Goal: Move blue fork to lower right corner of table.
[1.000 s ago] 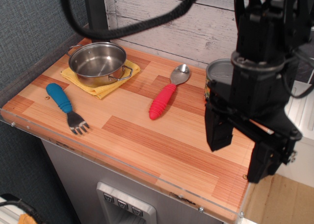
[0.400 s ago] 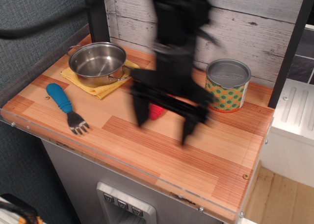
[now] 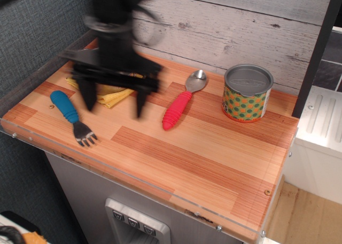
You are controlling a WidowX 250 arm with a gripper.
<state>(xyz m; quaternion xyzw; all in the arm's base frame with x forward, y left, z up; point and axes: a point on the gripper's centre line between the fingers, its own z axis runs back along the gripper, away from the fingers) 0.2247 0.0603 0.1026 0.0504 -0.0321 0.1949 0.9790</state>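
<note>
Whitewashed plank wall behind, dark textured panel on the left; striped wooden table (image 3: 214, 153) with a clear rim in front. Blue fork (image 3: 71, 117) lies flat near the table's left edge toward the front-left corner, handle pointing back, tines toward the front edge. Gripper (image 3: 114, 101) is motion-blurred, fingers spread wide and holding nothing, hanging just right of the fork over a yellow cloth (image 3: 113, 96); whatever sits on the cloth is hidden behind the arm. Red-handled spoon (image 3: 181, 103) mid-table, patterned tin (image 3: 247, 93) near the back right corner, both well apart from the fork.

Step, as judged: approach, no grasp yet. Next move calls for shifting left over the blue handle, aligning across it, descending and closing. Front-right corner looks free for the drop.
</note>
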